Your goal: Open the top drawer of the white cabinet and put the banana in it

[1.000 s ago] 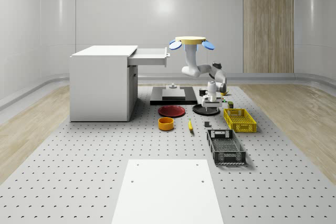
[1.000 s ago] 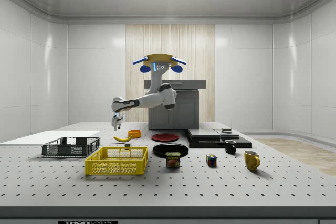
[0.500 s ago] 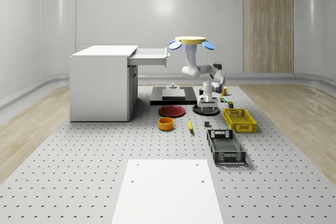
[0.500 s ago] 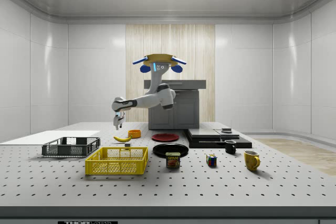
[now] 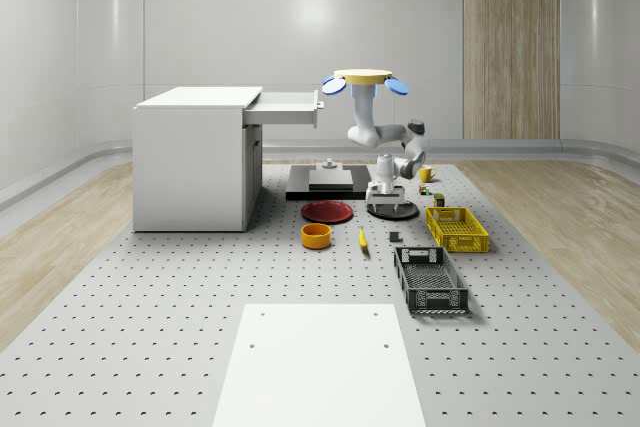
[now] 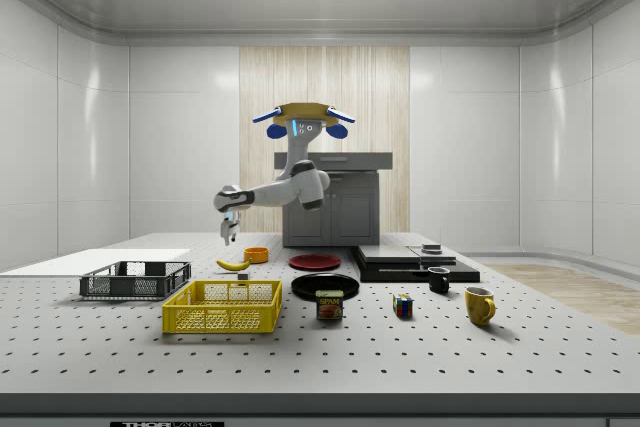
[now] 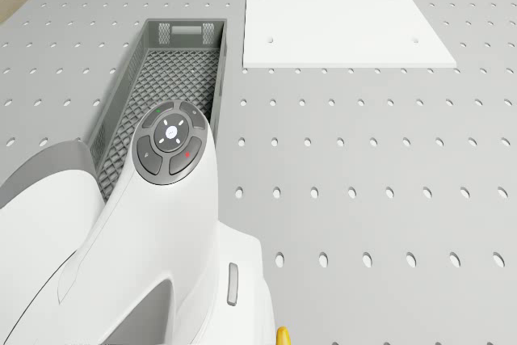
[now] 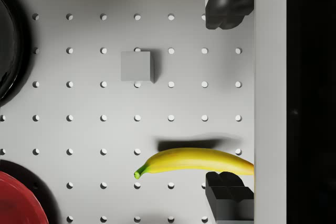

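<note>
Wide-spread fingers [image 8: 229, 3] above banana [image 8: 197, 161]; seemingly free floor around; drawer [image 5: 285, 107] open.

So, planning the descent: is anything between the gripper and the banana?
No. In the side view the gripper hangs above the banana with bare air between; the wrist view shows the banana lying unobstructed on the table.

- The perforated grey table [image 5: 150, 327] carries everything.
- A white cabinet [image 5: 195, 162] stands at the whole-scene view's left, far side.
- A white panel [image 5: 320, 362] lies flat at the near edge.
- A banana [image 5: 362, 238] lies between an orange bowl [image 5: 316, 236] and a small grey block [image 5: 395, 238].
- A red plate [image 5: 328, 211] and a black plate [image 5: 392, 210] lie further back.
- A yellow crate [image 5: 457, 228] and a dark crate [image 5: 430, 279] sit to the right.
- A black slab [image 5: 320, 183] rests beyond the plates.
</note>
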Controlling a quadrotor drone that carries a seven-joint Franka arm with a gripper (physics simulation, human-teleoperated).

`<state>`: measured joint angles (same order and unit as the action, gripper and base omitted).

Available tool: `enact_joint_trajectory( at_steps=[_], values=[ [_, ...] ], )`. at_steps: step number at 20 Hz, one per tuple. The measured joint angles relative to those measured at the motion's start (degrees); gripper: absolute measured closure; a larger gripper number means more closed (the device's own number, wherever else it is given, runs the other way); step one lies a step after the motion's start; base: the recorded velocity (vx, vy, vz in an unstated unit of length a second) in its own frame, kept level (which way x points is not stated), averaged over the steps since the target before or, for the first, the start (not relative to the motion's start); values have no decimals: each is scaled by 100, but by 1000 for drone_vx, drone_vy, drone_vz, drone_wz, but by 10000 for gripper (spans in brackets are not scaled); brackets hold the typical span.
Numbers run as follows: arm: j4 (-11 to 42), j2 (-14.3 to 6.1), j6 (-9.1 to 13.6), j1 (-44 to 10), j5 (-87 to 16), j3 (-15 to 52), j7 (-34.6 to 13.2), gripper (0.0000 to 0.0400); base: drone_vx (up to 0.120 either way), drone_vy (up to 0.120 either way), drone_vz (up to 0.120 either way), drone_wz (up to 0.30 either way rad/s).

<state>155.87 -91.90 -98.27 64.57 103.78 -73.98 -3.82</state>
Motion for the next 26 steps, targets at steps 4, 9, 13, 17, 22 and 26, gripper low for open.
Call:
enact_joint_trajectory(
  at_steps=[4, 9, 13, 17, 22, 26],
  values=[
    [43, 46, 13, 284, 120, 103, 339, 0, 0, 0, 0, 0],
    [-38, 115, -79, 559, 449, 440, 579, 0, 0, 0, 0, 0],
    [-148, 191, -165, 744, 744, 742, 710, 0, 0, 0, 0, 0],
    [-208, 307, -156, 986, 951, 924, 935, 0, 0, 0, 0, 0],
    [-350, 463, -192, 1230, 1264, 1216, 1115, 0, 0, 0, 0, 0],
    [-447, 614, -171, 1430, 1472, 1389, 1278, 0, 0, 0, 0, 0]
  ],
)
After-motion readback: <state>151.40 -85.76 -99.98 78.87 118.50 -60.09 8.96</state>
